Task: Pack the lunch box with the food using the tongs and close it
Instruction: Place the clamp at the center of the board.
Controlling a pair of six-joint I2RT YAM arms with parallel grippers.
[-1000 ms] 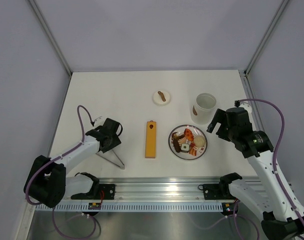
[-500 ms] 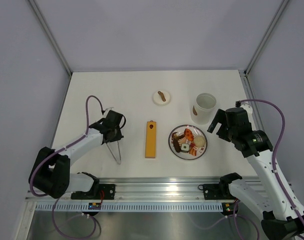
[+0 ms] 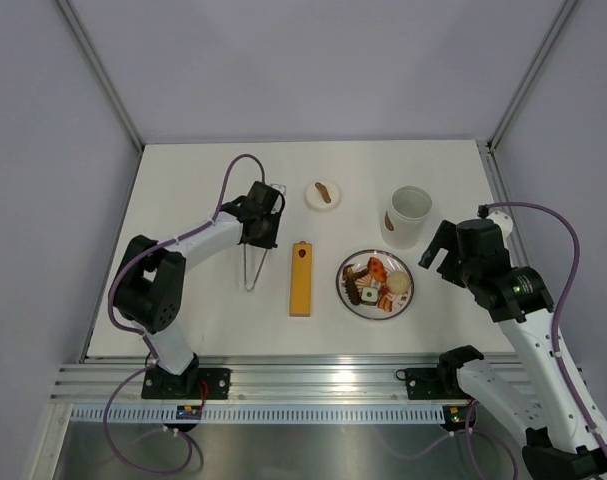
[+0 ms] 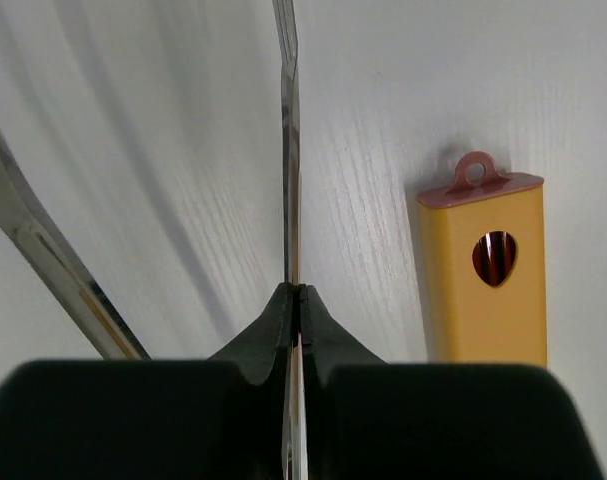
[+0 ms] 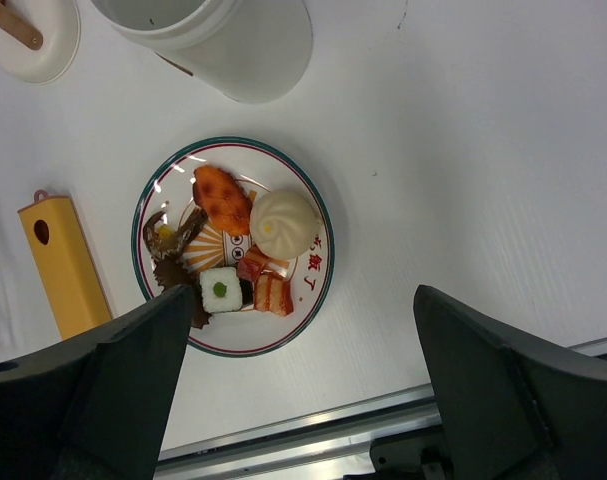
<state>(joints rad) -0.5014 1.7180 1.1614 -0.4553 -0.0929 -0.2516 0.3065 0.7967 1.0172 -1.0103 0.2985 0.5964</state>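
The slim grey tongs (image 3: 251,265) hang from my left gripper (image 3: 263,216), left of the orange bar. In the left wrist view the left gripper (image 4: 294,300) is shut on one thin tong arm (image 4: 289,150). The other arm (image 4: 43,255) splays off to the left. The white lunch box (image 3: 409,215) stands open at the far right. Below it, the food (image 3: 378,280) lies on the patterned plate (image 3: 341,285). There is an orange-red piece (image 5: 223,198), a beige ball (image 5: 288,225), a white-and-green piece (image 5: 221,288) and a brown piece (image 5: 173,235). My right gripper (image 5: 305,300) hovers open to the right of the plate, holding nothing.
A long flat orange bar (image 3: 301,278) lies between the tongs and the plate. A round white lid (image 3: 324,194) with a brown handle rests left of the lunch box. The metal rail (image 3: 313,375) runs along the near table edge.
My left arm has closed on the tongs and swung them from the near left up towards the table's middle. The right arm has hardly moved.
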